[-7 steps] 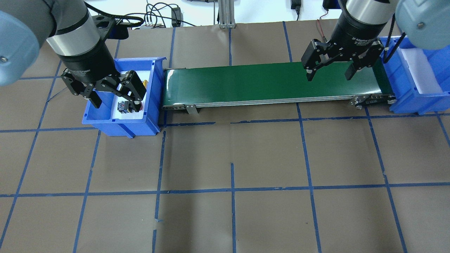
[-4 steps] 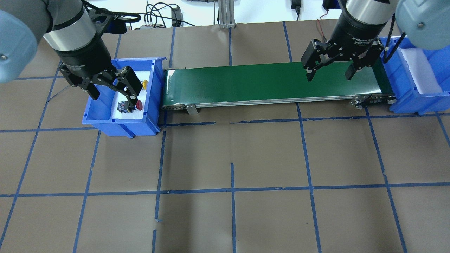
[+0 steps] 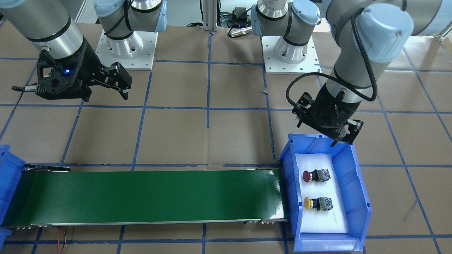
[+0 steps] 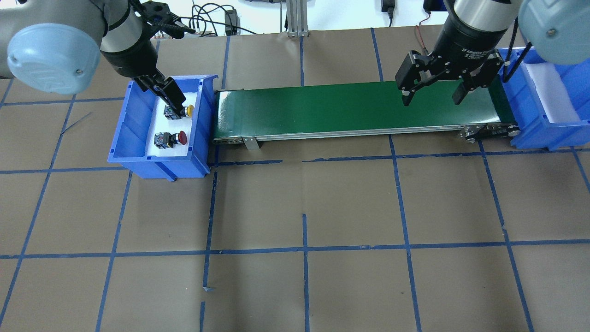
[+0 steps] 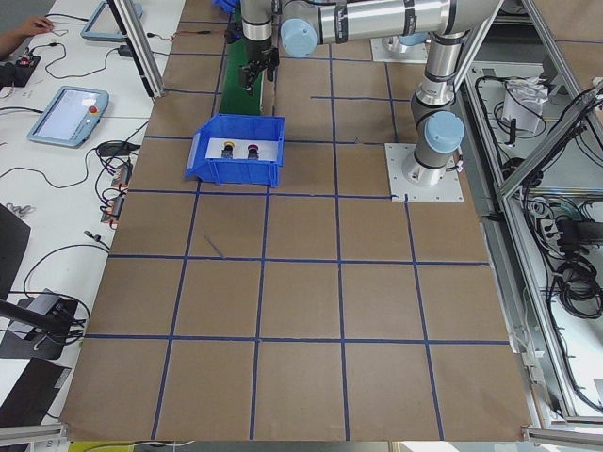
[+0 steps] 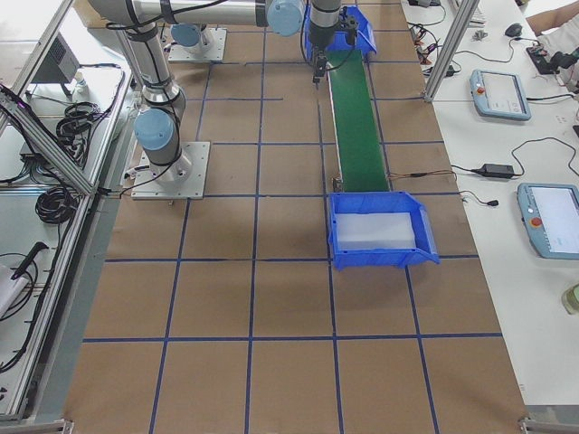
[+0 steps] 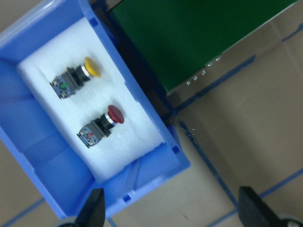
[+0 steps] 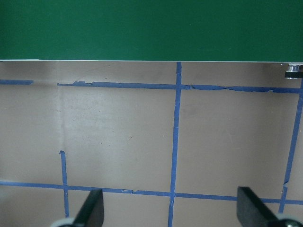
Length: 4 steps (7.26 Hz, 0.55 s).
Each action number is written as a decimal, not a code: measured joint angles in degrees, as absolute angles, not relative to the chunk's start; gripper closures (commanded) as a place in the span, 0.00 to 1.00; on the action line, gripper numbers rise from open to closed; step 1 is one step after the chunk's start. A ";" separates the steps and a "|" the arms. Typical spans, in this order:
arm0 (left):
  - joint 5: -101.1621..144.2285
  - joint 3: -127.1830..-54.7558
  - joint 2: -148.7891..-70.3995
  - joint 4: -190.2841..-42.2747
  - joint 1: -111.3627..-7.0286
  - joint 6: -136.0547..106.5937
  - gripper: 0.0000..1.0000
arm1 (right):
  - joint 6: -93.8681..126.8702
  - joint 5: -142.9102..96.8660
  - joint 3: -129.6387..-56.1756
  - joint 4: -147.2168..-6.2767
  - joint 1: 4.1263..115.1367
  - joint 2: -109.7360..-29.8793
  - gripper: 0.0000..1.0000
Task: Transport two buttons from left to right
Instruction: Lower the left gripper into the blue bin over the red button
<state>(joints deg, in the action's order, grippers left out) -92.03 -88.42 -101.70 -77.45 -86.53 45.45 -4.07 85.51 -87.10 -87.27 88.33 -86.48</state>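
The red-capped button [image 3: 315, 175] and the yellow-capped button [image 3: 317, 203] lie on their sides on white foam in the left blue bin [image 3: 353, 176]. Both also show in the overhead view, the red one [image 4: 171, 138] and the yellow one [image 4: 186, 110], and in the left wrist view, the red one [image 7: 102, 127] and the yellow one [image 7: 78, 78]. My left gripper [image 4: 163, 94] hangs open and empty well above the bin, clear of both buttons; its fingers [image 7: 94, 210] are wide apart. My right gripper [image 4: 432, 94] is open and empty above the right end of the green conveyor [image 4: 322, 108].
A second blue bin [image 4: 530, 120] with a white liner stands at the conveyor's right end. The conveyor runs between the two bins. Brown table paper with a blue tape grid lies all around. Cables lie at the far edge.
My left gripper has come down and turned above the left bin, uncovering the red button. It stays open. My right arm has not moved.
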 measured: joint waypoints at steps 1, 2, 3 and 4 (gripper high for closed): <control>-91.97 -88.15 -103.75 -75.31 -85.21 53.04 0.00 | -4.07 85.52 -87.10 -87.27 88.33 -86.48 0.00; -91.84 -88.34 -104.98 -73.31 -84.16 59.14 0.01 | -4.08 85.52 -87.10 -87.27 88.33 -86.48 0.00; -91.59 -88.82 -105.82 -72.10 -82.98 64.17 0.02 | -4.08 85.52 -87.10 -87.26 88.33 -86.48 0.00; -91.45 -88.93 -106.99 -71.52 -81.92 69.57 0.02 | -4.11 85.52 -87.10 -87.24 88.33 -86.48 0.00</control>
<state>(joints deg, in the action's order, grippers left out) -91.45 -88.93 -106.99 -71.52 -81.92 69.57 -4.11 85.52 -87.10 -87.24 88.33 -86.48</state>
